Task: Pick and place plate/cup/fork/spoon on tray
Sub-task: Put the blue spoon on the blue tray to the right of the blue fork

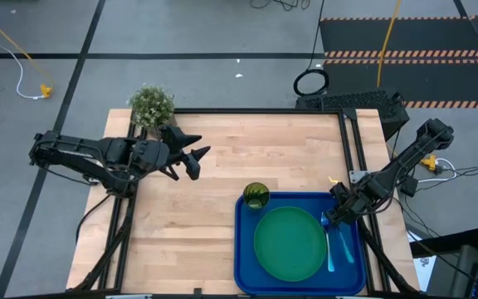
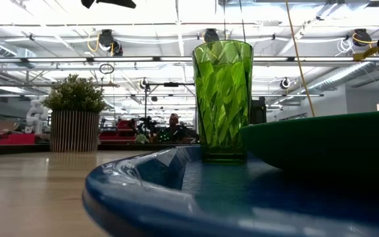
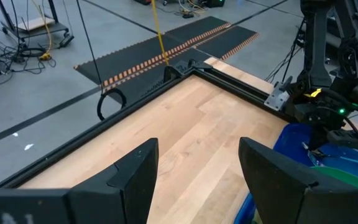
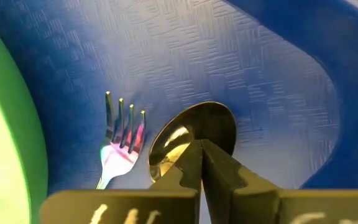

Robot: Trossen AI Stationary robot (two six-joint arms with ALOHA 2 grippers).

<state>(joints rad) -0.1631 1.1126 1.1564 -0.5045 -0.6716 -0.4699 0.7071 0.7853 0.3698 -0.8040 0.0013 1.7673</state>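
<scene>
At the left of the overhead frame the left gripper (image 1: pixel 196 159) hangs over bare table (image 1: pixel 222 166), jaws part open. Lower centre, the tray (image 1: pixel 247 249) holds the cup (image 1: pixel 256 196), plate (image 1: pixel 289 241) and fork (image 4: pixel 122 149). At its right edge the right gripper (image 4: pixel 201 163) seems clenched on the spoon (image 4: pixel 194 134).

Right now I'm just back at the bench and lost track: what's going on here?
The right gripper is low over the blue tray, its fingers shut on the spoon, whose bowl sits beside the fork at the tray's right side. The plate lies on the tray, and the cup stands at its far left corner. The left gripper waits open above the bare table, near the potted plant.
</scene>
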